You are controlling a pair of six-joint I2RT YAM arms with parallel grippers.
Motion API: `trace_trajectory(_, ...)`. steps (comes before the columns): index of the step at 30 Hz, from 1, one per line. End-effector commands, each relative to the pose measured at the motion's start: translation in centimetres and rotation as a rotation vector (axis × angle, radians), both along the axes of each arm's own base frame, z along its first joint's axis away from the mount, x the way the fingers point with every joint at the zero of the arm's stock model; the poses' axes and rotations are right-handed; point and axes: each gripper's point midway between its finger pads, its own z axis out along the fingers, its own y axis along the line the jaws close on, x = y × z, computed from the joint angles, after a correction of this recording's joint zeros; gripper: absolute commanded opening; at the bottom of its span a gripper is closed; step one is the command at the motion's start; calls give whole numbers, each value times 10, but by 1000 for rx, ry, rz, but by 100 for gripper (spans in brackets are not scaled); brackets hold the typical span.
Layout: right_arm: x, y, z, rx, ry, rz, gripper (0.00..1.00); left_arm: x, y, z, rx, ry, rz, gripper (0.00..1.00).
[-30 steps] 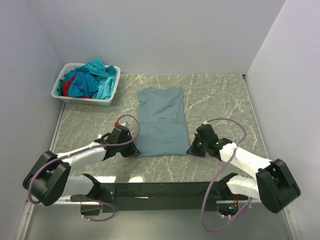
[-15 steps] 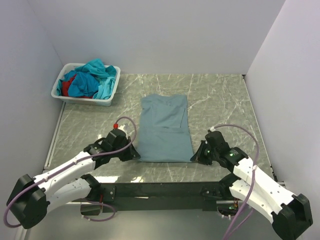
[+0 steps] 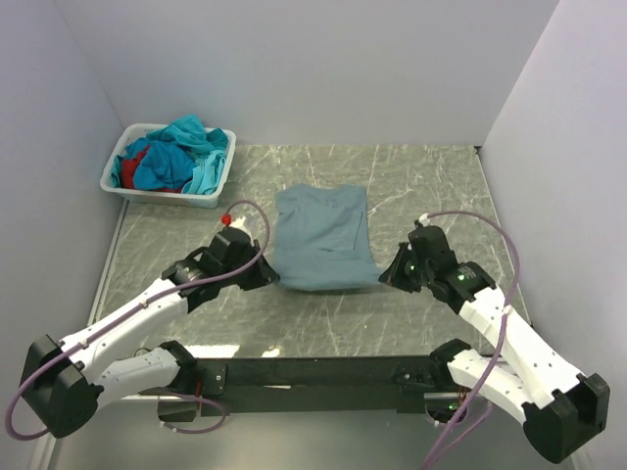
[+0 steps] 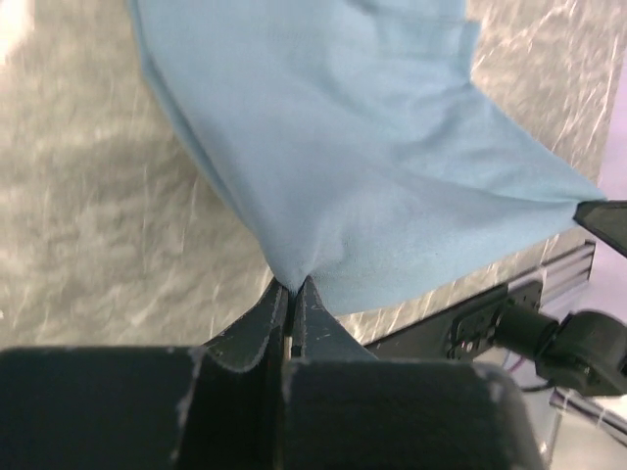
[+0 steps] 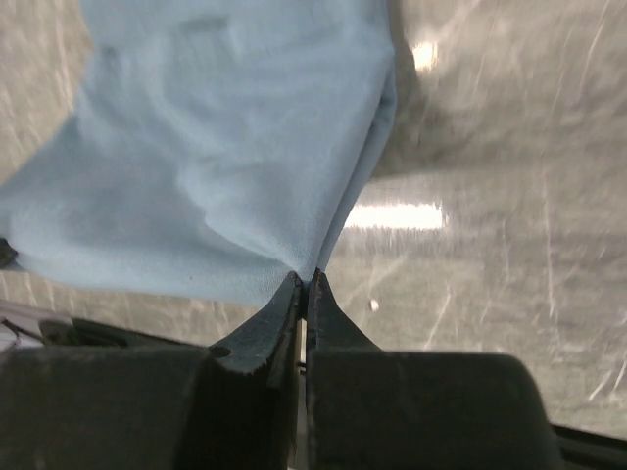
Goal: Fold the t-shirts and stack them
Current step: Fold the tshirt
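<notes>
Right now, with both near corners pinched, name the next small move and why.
Probably carry both corners forward toward the collar. The left fingers and right fingers are shut on the near hem corners of the grey-blue t-shirt, that hem is raised, and the far half lies flat on the table, so laying it over would halve it.

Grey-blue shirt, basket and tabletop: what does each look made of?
The grey-blue shirt: soft matte cloth, probably a cotton-like knit; it sags and puckers at its pinched corners. The basket: white, smooth, rigid walls, likely plastic. The tabletop: grey-green with pale veins and glossy reflections, marble-look; real stone or print, I cannot tell.
</notes>
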Motion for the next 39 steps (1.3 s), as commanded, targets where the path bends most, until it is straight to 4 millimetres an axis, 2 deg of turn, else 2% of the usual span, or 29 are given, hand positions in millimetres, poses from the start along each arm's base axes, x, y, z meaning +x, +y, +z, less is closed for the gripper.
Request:
trace_trajectory(1,31,-8,34,-20,-116,-22,0,28,0,27,27,-96,38,0)
trace_trajectory(2,36,-8,43,-10,-135,-24,0,33,-2,38,25,-122,33,1)
trace_trajectory(4,45,-10,49,-10,-155,-25,0,44,-3,47,24,-139,43,0)
trace_trajectory(7,59,-12,64,0,-185,-35,0,58,-3,54,11,-154,54,1)
trace_trajectory(11,77,-5,87,53,-233,-24,0,79,0,64,-18,-172,69,1)
trace_trajectory(13,86,-6,90,57,-233,-26,0,90,3,73,-32,-186,78,1)
trace_trajectory(17,104,-5,106,70,-261,-23,0,110,4,76,-35,-187,80,1)
trace_trajectory(22,127,-4,110,79,-254,-10,0,135,7,82,-46,-188,99,0)
trace_trajectory(23,132,-6,116,83,-265,-15,0,141,9,77,-39,-175,107,1)
trace_trajectory(30,166,-3,117,127,-246,-1,0,171,18,76,-23,-169,138,1)
trace_trajectory(31,169,-2,117,132,-243,1,0,175,17,81,-26,-181,138,1)
trace_trajectory(32,174,-2,122,136,-257,1,0,182,19,76,-17,-173,142,1)
trace_trajectory(34,183,-4,115,127,-231,-4,0,192,19,82,-12,-188,148,1)
trace_trajectory(35,189,-4,113,126,-223,-4,0,197,20,72,0,-165,153,1)
trace_trajectory(37,197,-5,115,131,-225,-2,0,208,18,77,-8,-170,151,1)
trace_trajectory(39,206,-6,108,132,-205,-8,0,218,19,66,-2,-147,158,1)
